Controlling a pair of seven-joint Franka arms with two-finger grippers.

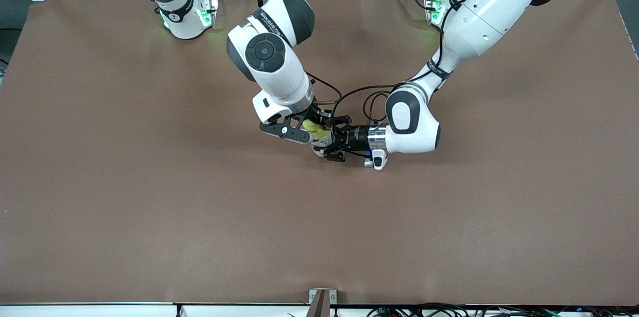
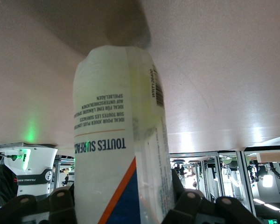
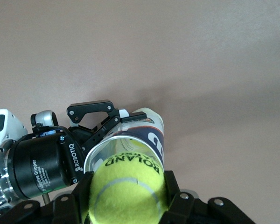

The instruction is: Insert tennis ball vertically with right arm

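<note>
My right gripper (image 1: 312, 130) is shut on a yellow tennis ball (image 3: 127, 188) and holds it right over the open mouth of a clear tennis-ball can (image 3: 142, 135). The ball also shows in the front view (image 1: 314, 127). My left gripper (image 1: 330, 143) reaches in sideways and is shut on the can (image 2: 119, 154), which stands upright on the brown table near its middle. In the left wrist view the can's white, orange and blue label fills the space between the fingers (image 2: 60, 205). In the right wrist view the left gripper (image 3: 113, 120) clasps the can's side.
The brown table (image 1: 150, 207) spreads around the two grippers. The arm bases stand at the table's edge farthest from the front camera, with cables looping between the left arm's wrist and the can.
</note>
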